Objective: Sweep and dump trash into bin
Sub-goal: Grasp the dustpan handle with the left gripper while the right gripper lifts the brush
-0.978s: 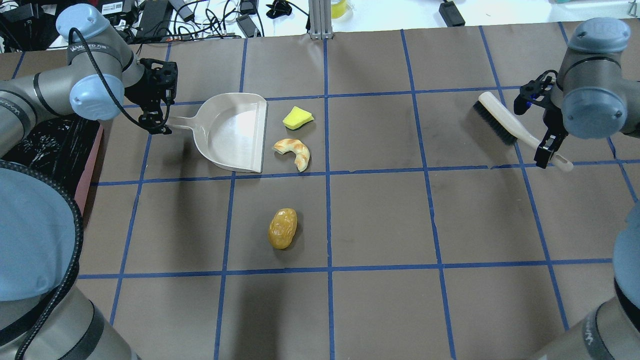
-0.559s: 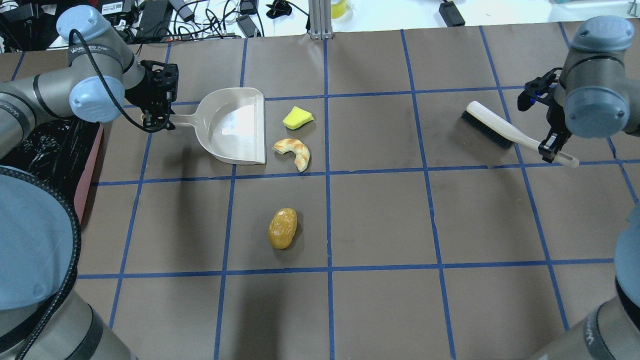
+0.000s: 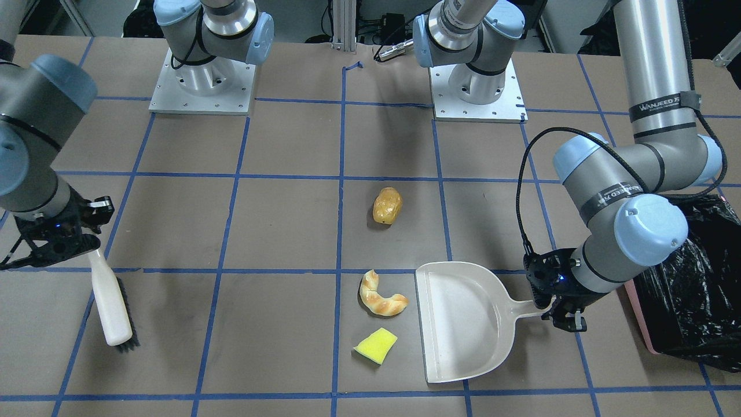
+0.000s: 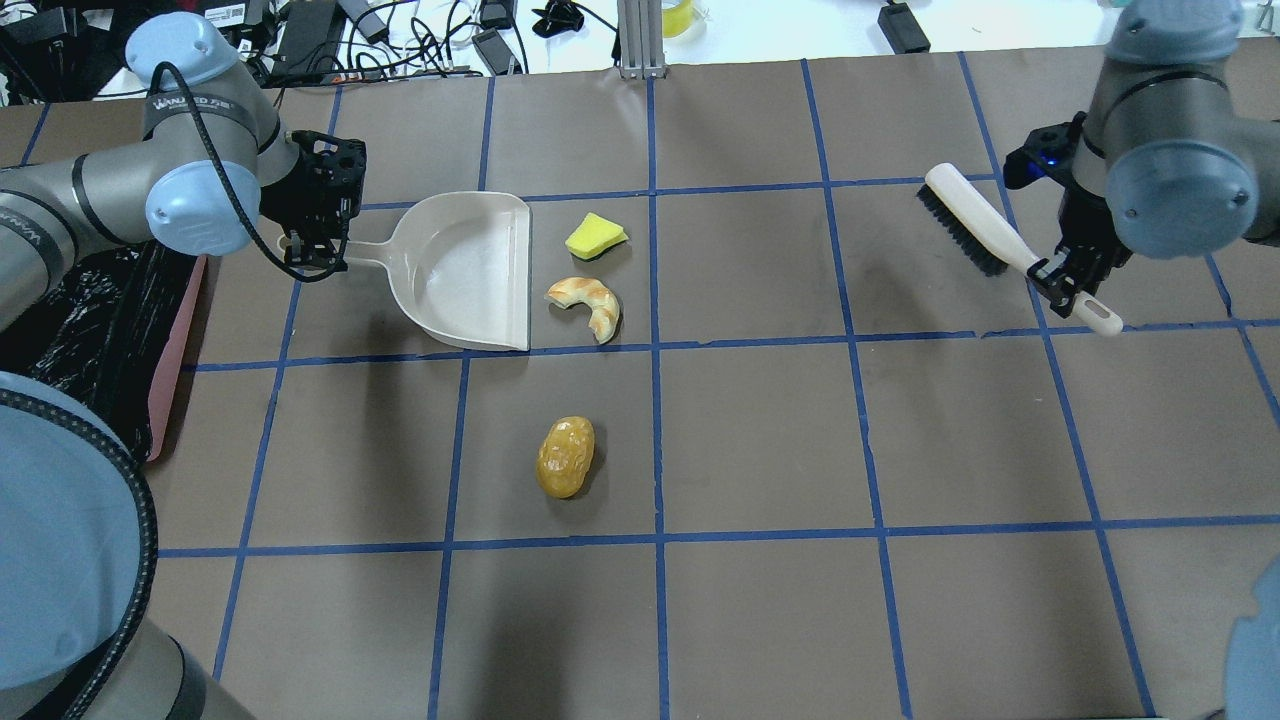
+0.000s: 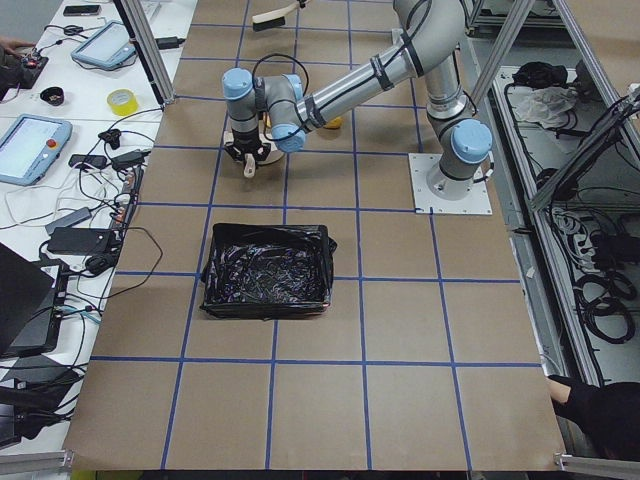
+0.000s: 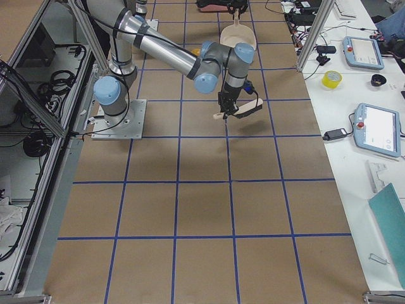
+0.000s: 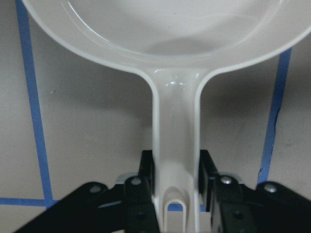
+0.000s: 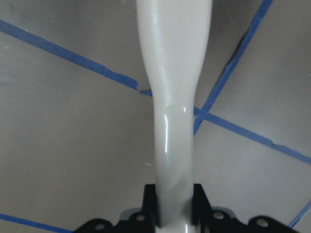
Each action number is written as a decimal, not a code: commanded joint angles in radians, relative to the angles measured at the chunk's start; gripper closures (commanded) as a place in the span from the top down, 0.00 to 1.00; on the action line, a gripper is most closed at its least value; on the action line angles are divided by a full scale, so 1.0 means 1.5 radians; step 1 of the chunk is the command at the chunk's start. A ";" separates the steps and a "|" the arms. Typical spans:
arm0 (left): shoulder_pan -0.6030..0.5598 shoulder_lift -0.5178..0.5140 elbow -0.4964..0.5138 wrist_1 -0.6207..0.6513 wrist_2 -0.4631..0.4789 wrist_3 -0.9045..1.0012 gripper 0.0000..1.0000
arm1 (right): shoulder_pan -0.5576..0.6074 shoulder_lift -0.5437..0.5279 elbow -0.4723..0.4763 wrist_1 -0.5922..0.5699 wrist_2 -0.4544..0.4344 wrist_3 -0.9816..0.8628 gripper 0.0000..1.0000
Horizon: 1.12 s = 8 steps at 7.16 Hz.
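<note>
I have the left gripper (image 7: 176,180) clamped on the dustpan (image 4: 470,270) handle, with the pan's open lip facing the trash. The sponge (image 4: 595,236) and pastry piece (image 4: 590,303) lie just beside that lip, and neither is in the pan. The golden roll (image 4: 565,457) sits apart from them, nearer the robot's base. The right gripper (image 4: 1065,275) is clamped on the brush (image 4: 975,225) handle near its end. The brush is far off on the right side of the table (image 4: 760,430), well apart from all three pieces. The bin (image 4: 175,350) sits at the table's left end, behind the left arm, black bag inside
</note>
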<state>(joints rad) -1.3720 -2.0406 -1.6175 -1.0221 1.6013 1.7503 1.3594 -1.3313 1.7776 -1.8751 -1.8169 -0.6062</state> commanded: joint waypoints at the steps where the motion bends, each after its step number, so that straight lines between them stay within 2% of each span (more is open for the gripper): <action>1: -0.005 -0.003 -0.003 0.002 0.005 0.000 0.00 | 0.138 -0.017 0.000 0.073 0.002 0.268 0.00; 2: -0.005 -0.003 -0.003 0.002 0.006 -0.001 0.00 | 0.230 -0.010 -0.002 0.083 0.009 0.412 0.00; 3: -0.005 -0.003 -0.003 0.002 0.006 -0.001 0.00 | 0.316 0.028 -0.010 0.072 0.013 0.540 0.00; 4: -0.005 -0.005 -0.003 0.003 0.006 -0.002 0.00 | 0.368 0.097 -0.065 0.055 0.069 0.628 0.00; 5: -0.005 -0.005 -0.003 0.002 0.006 -0.001 0.00 | 0.396 0.157 -0.127 0.061 0.094 0.666 0.00; 6: -0.005 -0.007 -0.002 0.003 0.006 -0.003 0.00 | 0.427 0.191 -0.159 0.059 0.115 0.715 0.00; 8: -0.005 -0.007 -0.003 0.003 0.007 -0.003 0.00 | 0.445 0.236 -0.208 0.053 0.196 0.745 0.00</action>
<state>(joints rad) -1.3791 -2.0505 -1.6205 -1.0172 1.6111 1.7460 2.0074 -1.0231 1.5135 -1.7924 -1.5884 0.4815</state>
